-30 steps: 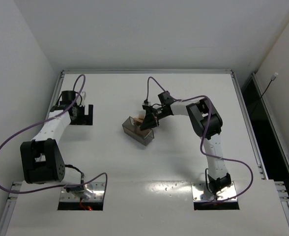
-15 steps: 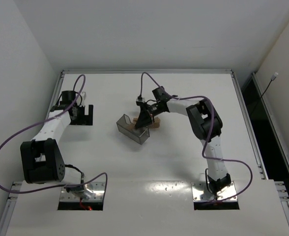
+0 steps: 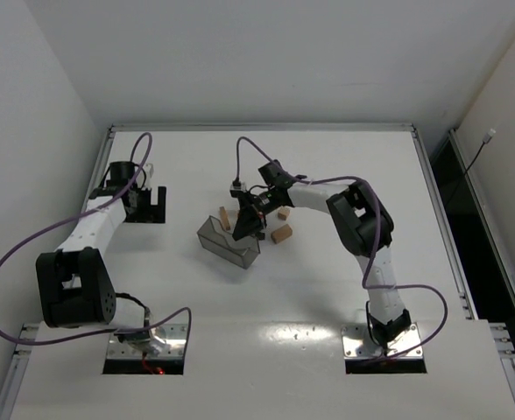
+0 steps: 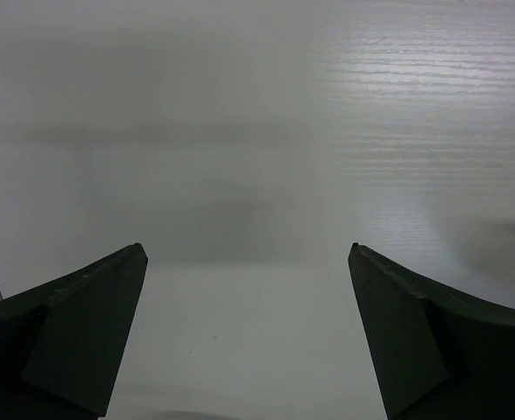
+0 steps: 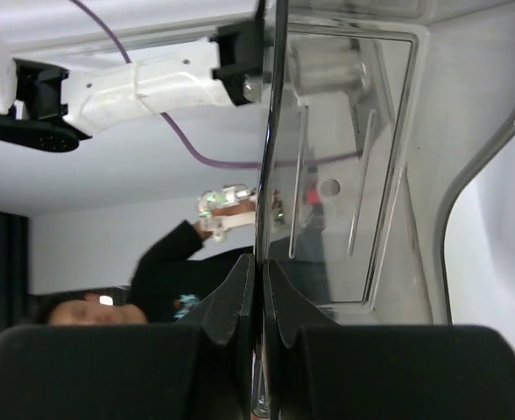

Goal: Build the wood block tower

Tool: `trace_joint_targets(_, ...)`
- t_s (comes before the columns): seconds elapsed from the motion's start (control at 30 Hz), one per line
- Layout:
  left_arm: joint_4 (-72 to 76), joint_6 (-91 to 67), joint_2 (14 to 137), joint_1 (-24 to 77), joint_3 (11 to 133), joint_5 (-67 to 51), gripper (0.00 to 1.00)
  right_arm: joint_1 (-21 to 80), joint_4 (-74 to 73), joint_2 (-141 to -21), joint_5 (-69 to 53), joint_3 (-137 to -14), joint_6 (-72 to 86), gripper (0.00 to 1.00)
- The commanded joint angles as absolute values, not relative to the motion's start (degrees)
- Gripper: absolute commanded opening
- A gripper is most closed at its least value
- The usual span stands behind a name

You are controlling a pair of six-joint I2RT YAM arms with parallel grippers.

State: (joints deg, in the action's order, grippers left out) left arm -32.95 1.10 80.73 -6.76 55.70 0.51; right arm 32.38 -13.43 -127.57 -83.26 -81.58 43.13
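Leftward shift of tray (image 3: pixel 215 241), blocks (image 3: pixel 281 234) now lie loose on counter (image 3: pixel 328 289); right gripper (image 3: pixel 244 227) pinches tray wall, left gripper (image 4: pixel 247 254) wide open, empty.

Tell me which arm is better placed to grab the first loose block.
Right, probably. The right end effector, shut on the tray wall, hangs beside the loose blocks; it only has to release the tray. The left end effector is open and empty but far off near the table left edge.
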Motion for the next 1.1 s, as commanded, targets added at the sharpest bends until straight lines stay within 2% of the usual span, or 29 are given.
trace_joint_targets(0.0, -32.1, 1.6, 78.4, -6.3, 56.0, -1.0, 1.0, 32.6, -7.7, -121.1, -89.5, -88.8, 44.6, 0.0)
trace_joint_targets(0.17, -32.1, 1.6, 77.9, -6.3, 56.0, -1.0, 1.0, 31.7, 1.7, -114.9, -83.6, -80.7, 48.1, 0.0)
trace_joint_targets(0.3, -32.1, 1.6, 76.7, -6.3, 54.8, -1.5, 1.0, 27.3, -3.1, -112.4, -77.0, -80.0, 44.1, 0.0)
trace_joint_targets(0.33, -32.1, 1.6, 76.7, -6.3, 54.8, -1.5, 1.0, 26.0, -7.5, -111.7, -74.5, -81.0, 40.7, 0.0)
trace_joint_targets(0.37, -32.1, 1.6, 76.7, -6.3, 54.3, -1.5, 1.0, 23.5, -23.6, -111.7, -70.4, -82.7, 27.8, 0.0)
trace_joint_targets(0.4, -32.1, 1.6, 76.0, -6.3, 54.3, -1.5, 1.0, 22.5, -34.2, -111.7, -54.4, -89.8, 19.2, 0.0)
trace_joint_targets(0.47, -32.6, 1.6, 75.4, -6.3, 54.3, -1.5, 1.0, 22.5, -48.3, -111.7, -35.8, -100.0, 8.7, 0.0)
trace_joint_targets(0.7, -33.1, 1.6, 75.4, -6.3, 54.3, -2.0, 1.0, 16.1, -50.0, -109.7, -5.5, -106.0, 6.6, 0.0)
trace_joint_targets(0.77, -33.1, 1.6, 75.4, -6.3, 54.3, -2.0, 1.0, 15.1, -50.0, -109.7, -2.8, -107.0, 4.7, 0.0)
trace_joint_targets(0.87, -33.1, 1.6, 75.4, -6.3, 54.8, -2.0, 1.0, 12.2, -47.6, -109.1, 8.3, -107.7, -0.8, 0.0)
trace_joint_targets(1.07, -32.0, 1.6, 75.4, -6.3, 54.8, -1.5, 1.0, 3.7, -45.3, -112.6, 12.4, -108.7, -10.5, 0.0)
